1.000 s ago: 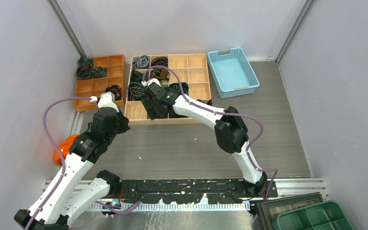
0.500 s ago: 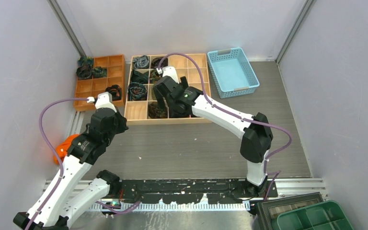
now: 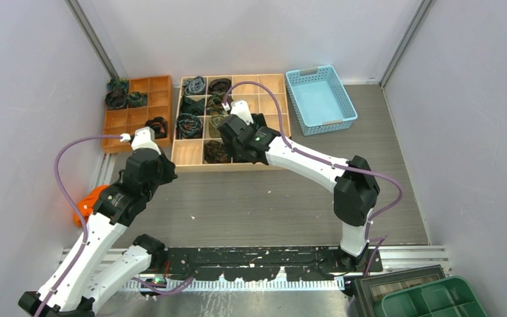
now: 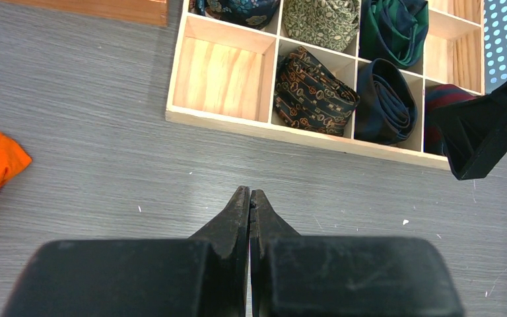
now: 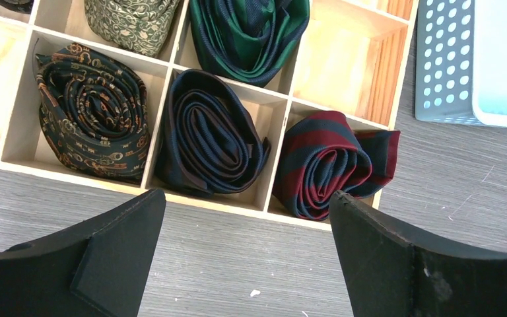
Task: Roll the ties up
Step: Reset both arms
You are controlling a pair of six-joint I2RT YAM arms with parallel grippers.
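From above, the ties (image 3: 190,124) sit as spirals in the cells of the pale wooden tray (image 3: 191,166), whose walls presumably keep each roll from springing open, with the right arm (image 3: 304,158) reaching over its front row. The left wrist view shows the left pincer (image 4: 249,193) pressed shut on nothing, open table (image 4: 105,145) lying between it and the tray's front rim. The right wrist view shows the right pincer (image 5: 244,198) spread wide and empty over that rim, the red-striped roll (image 5: 327,165) trailing a loose tail toward the tray's right wall.

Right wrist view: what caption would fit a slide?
Open right gripper over a pale wooden divided box holding rolled neckties: chain-patterned green, navy, maroon-striped.
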